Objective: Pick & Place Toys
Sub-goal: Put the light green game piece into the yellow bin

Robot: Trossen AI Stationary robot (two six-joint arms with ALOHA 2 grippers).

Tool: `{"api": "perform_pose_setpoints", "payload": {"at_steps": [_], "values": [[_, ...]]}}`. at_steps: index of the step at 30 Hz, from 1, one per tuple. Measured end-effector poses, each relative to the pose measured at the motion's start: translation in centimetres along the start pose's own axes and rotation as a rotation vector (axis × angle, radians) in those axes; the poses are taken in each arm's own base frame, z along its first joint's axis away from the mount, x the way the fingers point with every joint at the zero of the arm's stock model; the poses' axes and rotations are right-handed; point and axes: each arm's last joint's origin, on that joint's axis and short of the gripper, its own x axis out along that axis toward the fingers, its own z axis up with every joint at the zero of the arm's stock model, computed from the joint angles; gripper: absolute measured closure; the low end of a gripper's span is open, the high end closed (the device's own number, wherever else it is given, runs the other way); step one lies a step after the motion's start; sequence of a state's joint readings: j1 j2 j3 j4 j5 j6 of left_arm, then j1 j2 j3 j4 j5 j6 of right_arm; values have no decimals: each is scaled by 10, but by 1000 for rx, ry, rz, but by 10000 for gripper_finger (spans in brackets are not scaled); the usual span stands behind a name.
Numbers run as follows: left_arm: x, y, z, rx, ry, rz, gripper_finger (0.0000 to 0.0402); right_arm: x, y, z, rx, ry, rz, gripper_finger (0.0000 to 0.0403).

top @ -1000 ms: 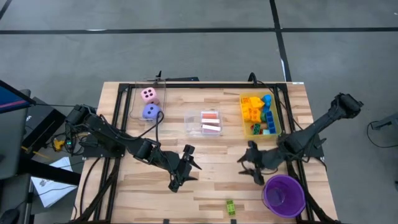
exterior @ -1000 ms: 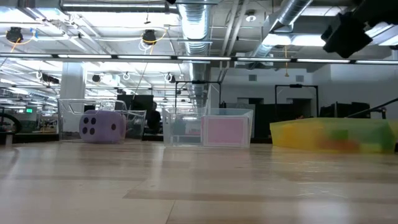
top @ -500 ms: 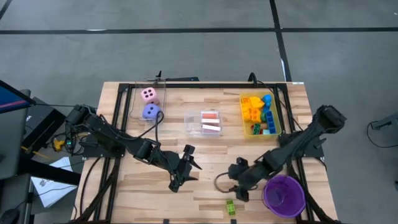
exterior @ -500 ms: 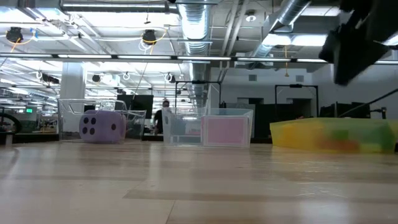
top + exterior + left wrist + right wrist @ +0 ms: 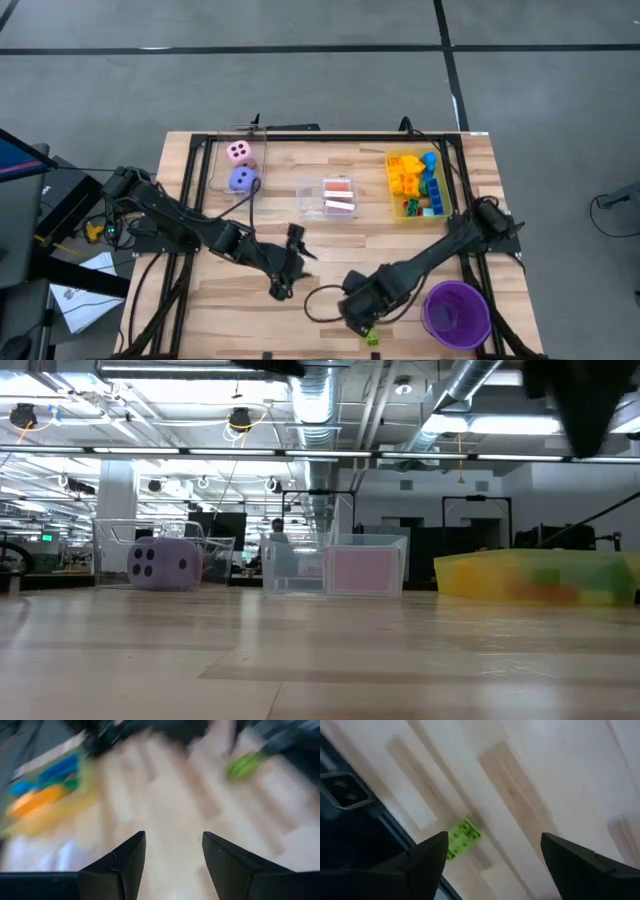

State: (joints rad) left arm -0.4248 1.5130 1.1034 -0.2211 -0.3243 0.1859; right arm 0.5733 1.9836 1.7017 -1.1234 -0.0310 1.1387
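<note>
- Leftmost, near the tabletop's (image 5: pixel 330 272) far left corner, a pink die (image 5: pixel 239 152) and a purple die (image 5: pixel 241 179) sit in a clear bin (image 5: pixel 213 160) just inside the black frame.
- Next, the left gripper (image 5: pixel 287 262) hovers over bare wood left of centre, jaws apart with nothing between them; open boards lie on its near side.
- Centrally, a clear bin of pink-backed cards (image 5: pixel 339 197) stands toward the far side, just beyond the left gripper.
- Right of centre, the right gripper (image 5: pixel 357 312) hangs low by the near edge, jaws spread wide and empty, just beside a green brick (image 5: pixel 462 838).
- That brick lies flat, close to the tabletop's near edge and its black frame.
- Farther right, a purple cup (image 5: pixel 456 312) stands at the near right corner; behind it, the yellow bin of bricks (image 5: pixel 418 184) hugs the right rail.
</note>
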Motion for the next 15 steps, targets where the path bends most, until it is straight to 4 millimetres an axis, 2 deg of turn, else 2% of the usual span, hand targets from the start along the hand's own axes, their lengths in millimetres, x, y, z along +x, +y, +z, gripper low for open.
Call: {"api": "perform_pose_setpoints", "payload": {"at_steps": [2,6,10,15], "values": [[-12,6,-4,0,63,82,211,5,7,-3,34,29,-43,90],[-37,18,-7,-79,32,245,211,15,21,-11,107,21,-63,78],[-63,29,-16,-165,-35,381,211,29,28,-25,211,7,-100,70],[-91,43,-24,-287,-193,536,211,34,38,-38,330,-36,-79,69]]}}
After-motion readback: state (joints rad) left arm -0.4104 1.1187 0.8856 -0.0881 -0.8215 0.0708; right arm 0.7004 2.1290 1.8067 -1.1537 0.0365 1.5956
